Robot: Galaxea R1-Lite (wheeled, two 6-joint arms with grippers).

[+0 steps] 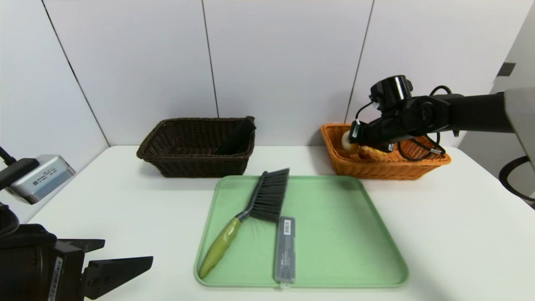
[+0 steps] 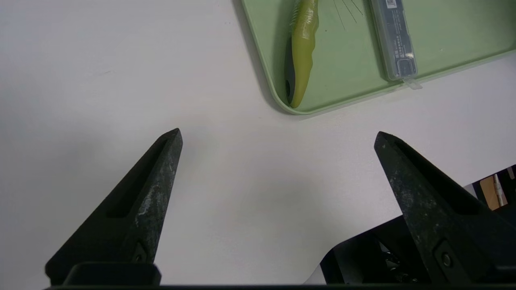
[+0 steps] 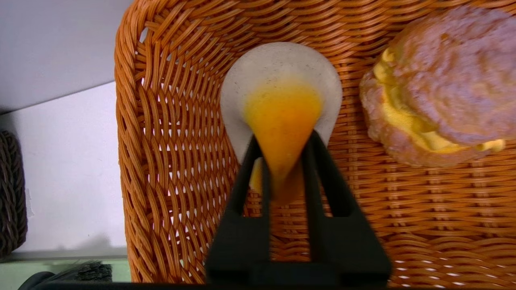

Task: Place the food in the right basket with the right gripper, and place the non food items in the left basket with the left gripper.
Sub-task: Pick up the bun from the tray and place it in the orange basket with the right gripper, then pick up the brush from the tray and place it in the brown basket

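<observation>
The right gripper (image 3: pixel 282 141) pinches the pale bun (image 3: pixel 281 96) inside the orange basket (image 3: pixel 169 161), beside the cream puff (image 3: pixel 439 80). The dark basket (image 1: pixel 196 146) holds the black pouch (image 1: pixel 238 136). The left gripper (image 2: pixel 278 135) is spread wide.

We see even, bright, diffuse light from above. The table (image 1: pixel 439 234) is near-white without glare. Soft shadows fall at 6 o'clock of the left basket (image 1: pixel 196 165) and under the brush (image 1: pixel 255 209) bristles. In the right wrist view the bun (image 3: pixel 282 100) looks soft and smeared. The head view's wall seams splay toward the edges.
</observation>
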